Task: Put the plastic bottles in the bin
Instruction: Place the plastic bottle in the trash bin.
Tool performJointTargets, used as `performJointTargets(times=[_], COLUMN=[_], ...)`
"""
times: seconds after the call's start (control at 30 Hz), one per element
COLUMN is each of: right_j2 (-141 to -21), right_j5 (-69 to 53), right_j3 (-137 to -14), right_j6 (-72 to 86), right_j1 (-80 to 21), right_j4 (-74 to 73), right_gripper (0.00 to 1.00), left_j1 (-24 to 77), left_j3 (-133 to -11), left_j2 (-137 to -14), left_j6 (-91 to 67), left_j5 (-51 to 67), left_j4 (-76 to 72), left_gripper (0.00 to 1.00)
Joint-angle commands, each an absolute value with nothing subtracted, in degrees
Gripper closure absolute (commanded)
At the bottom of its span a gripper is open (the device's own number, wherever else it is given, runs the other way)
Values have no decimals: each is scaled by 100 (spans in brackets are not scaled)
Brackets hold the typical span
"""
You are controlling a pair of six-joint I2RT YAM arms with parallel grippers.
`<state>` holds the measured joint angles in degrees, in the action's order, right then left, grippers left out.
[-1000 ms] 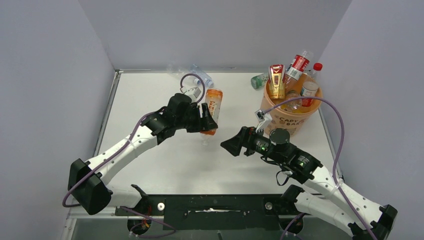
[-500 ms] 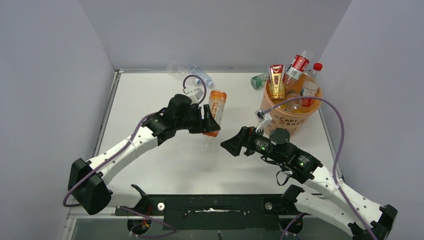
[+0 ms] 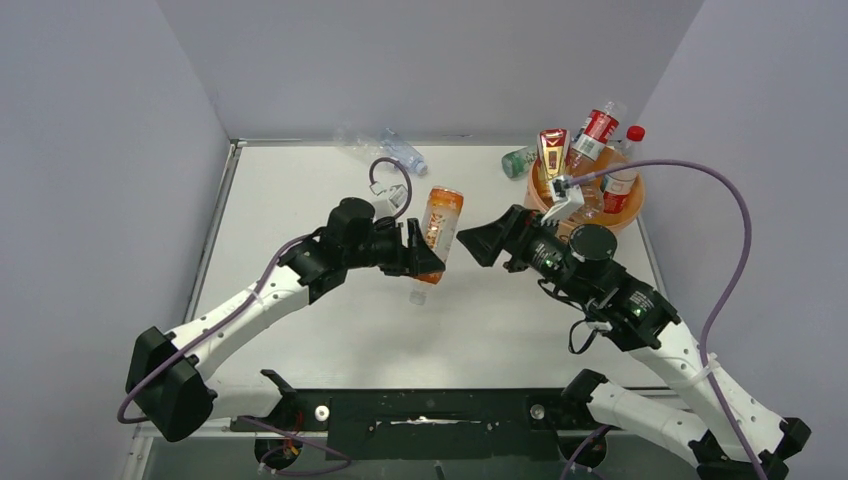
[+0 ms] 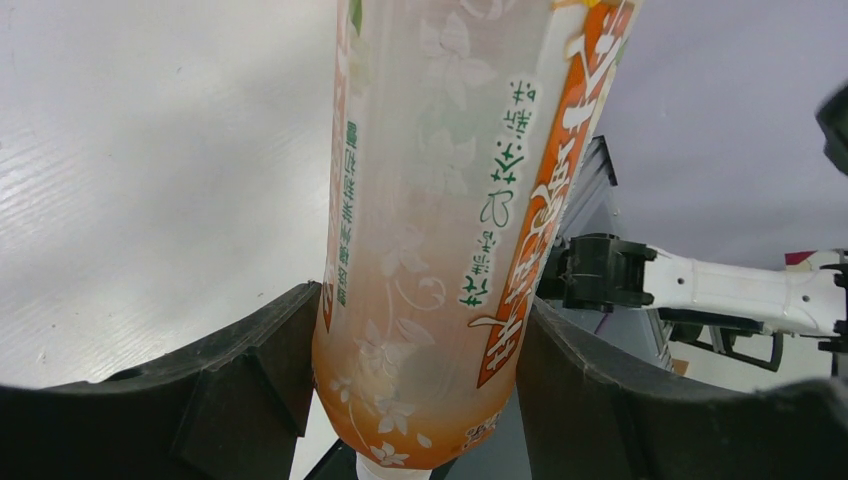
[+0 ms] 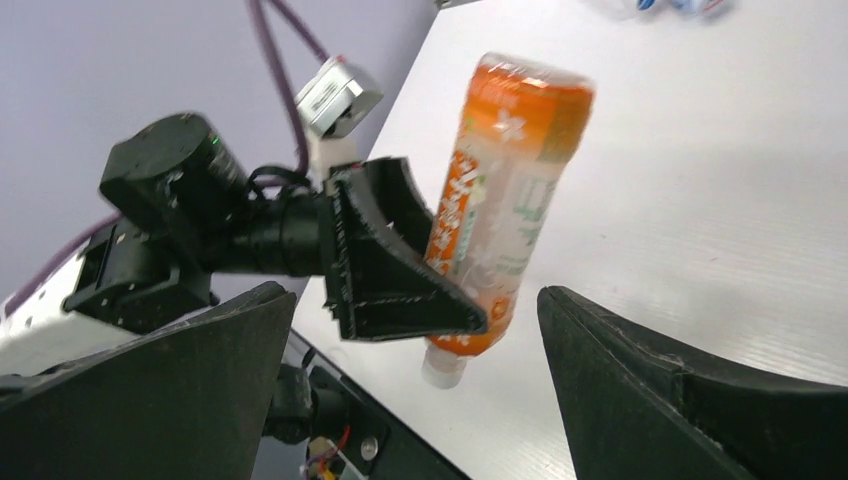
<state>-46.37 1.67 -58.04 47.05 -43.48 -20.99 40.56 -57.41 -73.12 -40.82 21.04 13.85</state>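
Observation:
My left gripper (image 3: pixel 425 262) is shut on an orange bottle (image 3: pixel 438 226) near its cap end and holds it cap-down above the table's middle; it fills the left wrist view (image 4: pixel 450 230) and shows in the right wrist view (image 5: pixel 495 200). My right gripper (image 3: pixel 478 243) is open and empty, facing the bottle from the right, apart from it. The pale-orange bin (image 3: pixel 634 196) at the back right holds several bottles, among them a red-labelled one (image 3: pixel 598 127). A clear blue-labelled bottle (image 3: pixel 402 153) lies at the back edge. A green bottle (image 3: pixel 519 160) lies left of the bin.
Grey walls enclose the white table (image 3: pixel 300 200) on three sides. The black base rail (image 3: pixel 430 410) runs along the near edge. The right arm's purple cable (image 3: pixel 745 225) arcs above the bin.
My left gripper has carried the orange bottle slightly to the right and turned it a little. My right arm has risen and swung back toward the bin, its open gripper now closer to the bottle.

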Motion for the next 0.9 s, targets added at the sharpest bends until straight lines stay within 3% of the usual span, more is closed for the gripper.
performJointTargets(times=[0.0,0.27,0.87], right_j2=[-4941,-5167,-5538], right_j5=[656,-126,-731], right_j3=[-6457,-6377,-6123], right_j6=[4536,4412,4456], right_j1=[-4089,-3374,-3361], right_j4=[-2655,-2244,-1666], right_gripper=[2,2,2], left_j1=[4125,4387,4740], left_j3=[-5722,-5581,-5571], left_j2=[-6821,-6743,-6851], left_j6=[-3999,-4060,-4095], left_j5=[2478,2858,2856], left_j4=[749,286,-27], left_gripper=[50,50,50])
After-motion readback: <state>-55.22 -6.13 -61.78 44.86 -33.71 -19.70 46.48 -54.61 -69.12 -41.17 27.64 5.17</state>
